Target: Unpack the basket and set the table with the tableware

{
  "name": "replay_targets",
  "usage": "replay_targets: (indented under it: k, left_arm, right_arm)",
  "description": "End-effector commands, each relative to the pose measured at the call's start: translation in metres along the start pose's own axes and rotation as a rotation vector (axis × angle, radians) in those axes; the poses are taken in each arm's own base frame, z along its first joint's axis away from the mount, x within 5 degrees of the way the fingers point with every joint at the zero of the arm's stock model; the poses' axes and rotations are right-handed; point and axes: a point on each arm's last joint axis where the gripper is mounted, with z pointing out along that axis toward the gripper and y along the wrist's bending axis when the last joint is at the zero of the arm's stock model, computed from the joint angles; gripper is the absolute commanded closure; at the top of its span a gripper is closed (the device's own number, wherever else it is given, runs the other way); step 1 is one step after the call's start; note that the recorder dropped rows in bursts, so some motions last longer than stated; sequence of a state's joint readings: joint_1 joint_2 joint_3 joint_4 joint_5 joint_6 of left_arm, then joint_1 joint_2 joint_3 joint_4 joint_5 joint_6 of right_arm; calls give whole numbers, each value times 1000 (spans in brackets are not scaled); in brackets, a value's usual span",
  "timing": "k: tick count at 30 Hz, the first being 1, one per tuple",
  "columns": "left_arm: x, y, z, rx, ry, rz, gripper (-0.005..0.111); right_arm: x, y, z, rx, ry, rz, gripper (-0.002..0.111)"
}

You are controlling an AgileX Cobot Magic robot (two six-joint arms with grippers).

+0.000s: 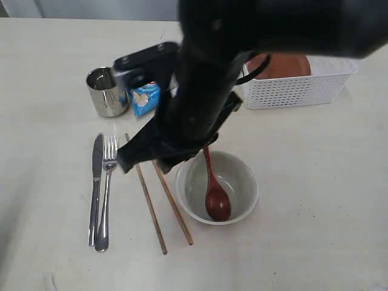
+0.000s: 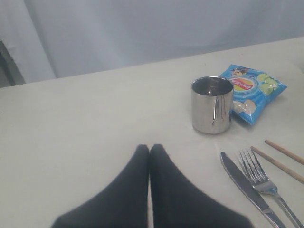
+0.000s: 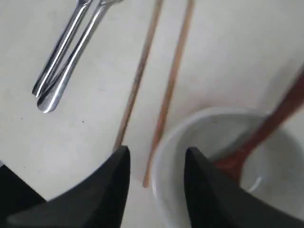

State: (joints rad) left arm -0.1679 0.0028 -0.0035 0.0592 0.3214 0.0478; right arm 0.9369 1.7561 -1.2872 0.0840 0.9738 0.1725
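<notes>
A pale bowl (image 1: 247,177) stands on the table (image 1: 315,200) with the dark red-brown spoon (image 1: 216,200) lying in it. My right gripper (image 1: 142,160) (image 3: 156,151) hangs open over the bowl's rim (image 3: 166,156), one finger over the bowl, the other over the chopstick ends, holding nothing. Left of the bowl lie two wooden chopsticks (image 1: 150,209), then the fork (image 1: 106,188) and knife (image 1: 96,182). The steel cup (image 1: 106,91) (image 2: 212,104) stands behind them. A brown plate (image 1: 285,65) sits in the white basket (image 1: 297,91). My left gripper (image 2: 149,148) is shut and empty, high over bare table.
A blue chip bag (image 1: 145,97) (image 2: 251,90) lies right of the cup. The right arm (image 1: 206,73) reaches across the middle and hides part of the basket and the table behind the bowl. A grey curtain (image 2: 142,28) runs beyond the table's far edge.
</notes>
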Motion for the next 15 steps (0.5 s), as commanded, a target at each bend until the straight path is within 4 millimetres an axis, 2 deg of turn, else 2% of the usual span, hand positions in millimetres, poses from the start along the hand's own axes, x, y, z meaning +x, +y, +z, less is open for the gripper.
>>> replay_targets:
  k: [1,4,8,15]
  left_arm:
    - [1,-1,0,10,-2,-8,107]
    - [1,-1,0,10,-2,-8,107]
    - [1,-1,0,10,-2,-8,107]
    - [1,-1,0,10,-2,-8,107]
  right_arm:
    - [-17,29,39,11,83,-36,71]
    - [-32,45,56,4,73,-52,71]
    - [-49,50,76,9,91,-41,71]
    - [-50,41,114,99,179,-35,71]
